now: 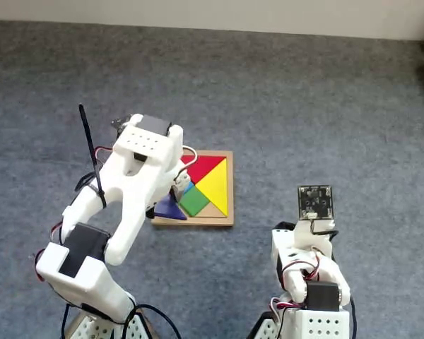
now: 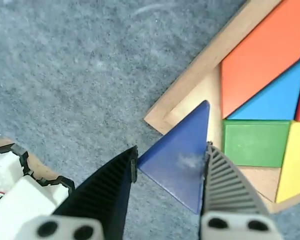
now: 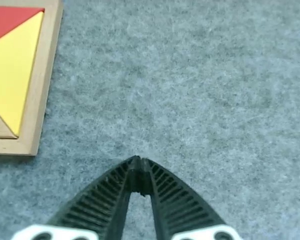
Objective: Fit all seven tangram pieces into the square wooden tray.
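The square wooden tray (image 1: pixel 230 192) lies mid-table and holds red (image 1: pixel 205 168), yellow (image 1: pixel 216 187) and green (image 1: pixel 194 202) pieces. My left gripper (image 2: pixel 171 156) is shut on the dark blue triangle (image 2: pixel 182 152), which hangs tilted over the tray's near-left corner (image 2: pixel 160 117), half off the rim; from above the dark blue triangle (image 1: pixel 169 210) pokes out under the left arm. Orange (image 2: pixel 265 55), light blue (image 2: pixel 275 100) and green (image 2: pixel 252 142) pieces lie in the tray beside it, with bare tray floor (image 2: pixel 205 95) by the corner. My right gripper (image 3: pixel 139 175) is shut and empty over the carpet, right of the tray (image 3: pixel 36 100).
Grey carpet (image 1: pixel 304 99) covers the table all round the tray. The right arm (image 1: pixel 305 268) stands folded at the front right, apart from the tray. A black cable (image 1: pixel 90 152) sticks up by the left arm.
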Robot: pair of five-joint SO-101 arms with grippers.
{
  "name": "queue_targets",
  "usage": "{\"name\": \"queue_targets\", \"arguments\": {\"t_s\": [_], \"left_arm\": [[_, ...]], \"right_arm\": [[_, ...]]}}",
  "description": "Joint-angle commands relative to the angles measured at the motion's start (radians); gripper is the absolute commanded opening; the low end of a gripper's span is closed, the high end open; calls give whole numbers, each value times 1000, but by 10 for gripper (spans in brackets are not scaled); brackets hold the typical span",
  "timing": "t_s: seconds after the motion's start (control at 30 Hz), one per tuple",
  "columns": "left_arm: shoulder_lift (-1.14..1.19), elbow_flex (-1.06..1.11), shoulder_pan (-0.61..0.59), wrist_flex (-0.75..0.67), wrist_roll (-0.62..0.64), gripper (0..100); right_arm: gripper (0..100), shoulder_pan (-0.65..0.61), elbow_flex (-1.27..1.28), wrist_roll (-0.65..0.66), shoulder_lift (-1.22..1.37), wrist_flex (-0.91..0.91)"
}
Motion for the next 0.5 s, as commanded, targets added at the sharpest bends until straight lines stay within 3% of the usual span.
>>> {"name": "queue_targets", "arguments": {"t_s": [0.0, 0.13, 0.37, 0.47], "left_arm": [[-47, -12, 16, 9, 15, 8], [-45, -2, 15, -44, 17, 35], [-45, -2, 19, -60, 17, 322], [-47, -2, 15, -54, 17, 369]], "right_arm": [[9, 13, 148, 2, -8, -2], [9, 13, 148, 2, -8, -2], [9, 13, 148, 2, -8, -2], [9, 13, 148, 2, -8, -2]]}}
